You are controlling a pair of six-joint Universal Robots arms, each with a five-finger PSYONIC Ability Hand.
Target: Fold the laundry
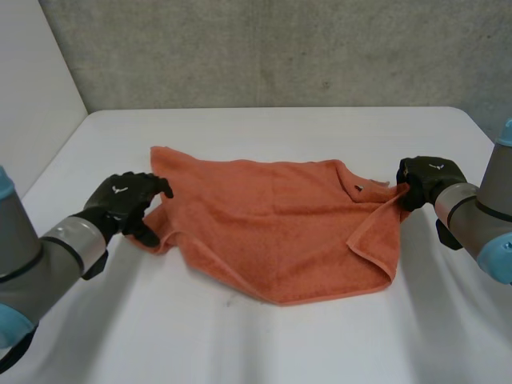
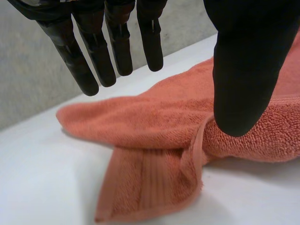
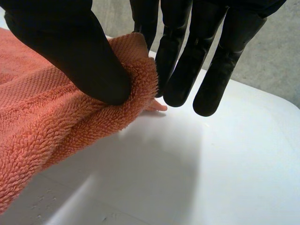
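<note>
The right hand [image 1: 428,180] is clamped on the towel [image 1: 272,232]. In the right wrist view its thumb [image 3: 79,56] presses a bunched bit of the towel's edge against the fingers [image 3: 183,70], and that corner is raised off the surface [image 1: 264,344]. The left hand [image 1: 124,202] is at the towel's opposite end and is released. In the left wrist view its fingers [image 2: 98,56] are straight and spread, well apart from the thumb [image 2: 243,79]. The thumb hangs just over a turned-over corner of the towel, and I cannot tell whether it touches the cloth.

The towel is orange terry. It lies spread but rumpled between the two hands, with the end near the right hand doubled over on itself in a long diagonal fold. A small dark tag [image 1: 358,189] shows on the towel close to the right hand. At the left hand's end the hem is tucked under, and a ribbed band shows there.

Beneath the towel the surface is white and matt. It runs out wide past every side of the towel and has a rounded far corner beyond the right hand. Behind the towel a rough grey wall [image 1: 280,48] rises from the far edge of the surface. A plain white panel [image 1: 32,96] stands beyond the left hand's end of the towel.
</note>
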